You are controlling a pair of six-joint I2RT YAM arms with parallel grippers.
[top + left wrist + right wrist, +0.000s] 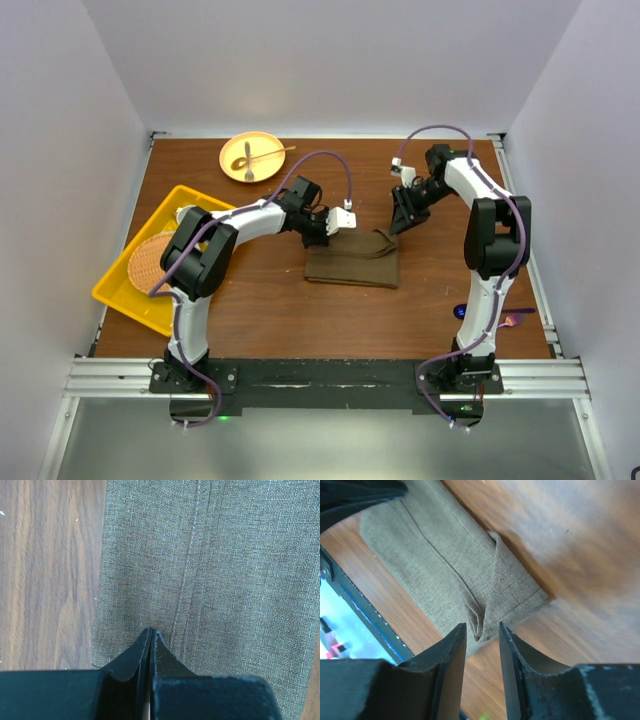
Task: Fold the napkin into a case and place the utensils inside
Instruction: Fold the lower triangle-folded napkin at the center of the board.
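Note:
The olive-brown napkin point(352, 262) lies folded into a narrow rectangle mid-table. My left gripper point(326, 228) is at its far left end; in the left wrist view its jaws point(151, 630) are shut, tips just over the cloth point(225, 570) with nothing between them. My right gripper point(403, 222) hovers over the far right end; its jaws point(482, 625) are open above a raised fold at the corner of the cloth point(485, 587). A fork point(248, 160) lies on the yellow plate point(232, 167). A glossy blue spoon point(466, 311) shows partly behind the right arm.
A yellow tray point(196, 200) with a round woven mat point(148, 262) sits at the left edge. A small purple object point(516, 320) lies near the right edge. White walls enclose the table on three sides.

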